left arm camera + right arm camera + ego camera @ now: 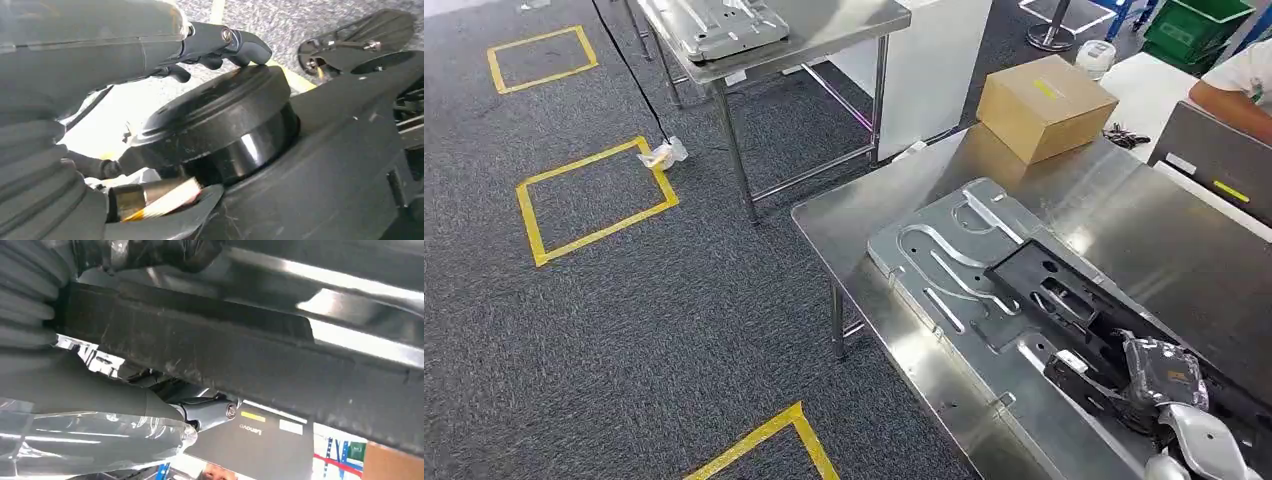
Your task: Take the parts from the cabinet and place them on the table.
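One black part (1064, 290) on table (864, 215)

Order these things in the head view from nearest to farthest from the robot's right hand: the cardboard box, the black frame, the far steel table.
1. black frame: under the right hand, on the silver plate.
2. cardboard box: at the near table's far end.
3. far steel table: across the carpet.
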You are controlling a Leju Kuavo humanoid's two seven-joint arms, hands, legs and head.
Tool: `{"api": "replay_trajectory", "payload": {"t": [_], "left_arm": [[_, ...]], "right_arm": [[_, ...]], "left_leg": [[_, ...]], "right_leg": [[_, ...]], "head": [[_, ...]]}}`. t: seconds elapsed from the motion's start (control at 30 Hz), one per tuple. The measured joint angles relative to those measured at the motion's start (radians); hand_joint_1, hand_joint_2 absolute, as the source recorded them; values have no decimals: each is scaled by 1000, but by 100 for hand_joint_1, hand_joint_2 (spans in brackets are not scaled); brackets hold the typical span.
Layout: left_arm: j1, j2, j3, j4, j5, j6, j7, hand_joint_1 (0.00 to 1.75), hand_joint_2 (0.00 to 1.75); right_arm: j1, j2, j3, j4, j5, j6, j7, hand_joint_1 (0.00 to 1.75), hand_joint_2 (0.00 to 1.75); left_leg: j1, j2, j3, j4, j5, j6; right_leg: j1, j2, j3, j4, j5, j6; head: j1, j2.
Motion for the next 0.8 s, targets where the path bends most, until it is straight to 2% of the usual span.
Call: {"api": "replay_trajectory", "payload": {"t": [0.07, 0.13, 0.2, 0.43, 0.53, 0.8], "left_arm": [[1, 1, -5, 0, 10, 0, 0, 0, 0], [1, 2, -10, 0, 15, -1, -2, 0, 0], [2, 2, -16, 0, 23, -1, -3, 0, 0], [2, 2, -19, 0, 27, -1, -3, 0, 0], [2, 2, -21, 0, 32, 0, -5, 0, 0], [7, -3, -23, 0, 87, 11, -24, 0, 0]], "right_arm": [[-19, 0, 18, 18, -12, 0, 0, 0, 0], [-36, 0, 29, 20, -22, -3, -2, 0, 0], [-50, 0, 40, 19, -25, -4, -2, 0, 0], [-59, 0, 53, 15, -28, -3, -2, 0, 0], [-58, 0, 65, 10, -33, -23, -13, 0, 0], [-75, -19, 123, -207, -108, 7, -13, 0, 0]], "left_leg": [[2, 0, 2, 0, 0, -1], [2, -3, 1, 0, 5, -8], [2, -3, 1, 0, 7, -9], [2, -3, 0, 1, 9, -9], [2, -4, -3, 1, 9, -9], [-2, -9, -19, 1, 14, -8]], "right_leg": [[2, -1, 2, 0, -1, -3], [2, -4, 2, 1, 1, -6], [2, -4, 4, 1, 4, -9], [2, -3, 1, 2, 5, -8], [2, -4, -1, 2, 4, -9], [-5, -9, -17, 6, 6, -8]], "head": [[0, 0], [0, 0], [0, 0], [0, 0], [0, 0], [0, 0]]}}
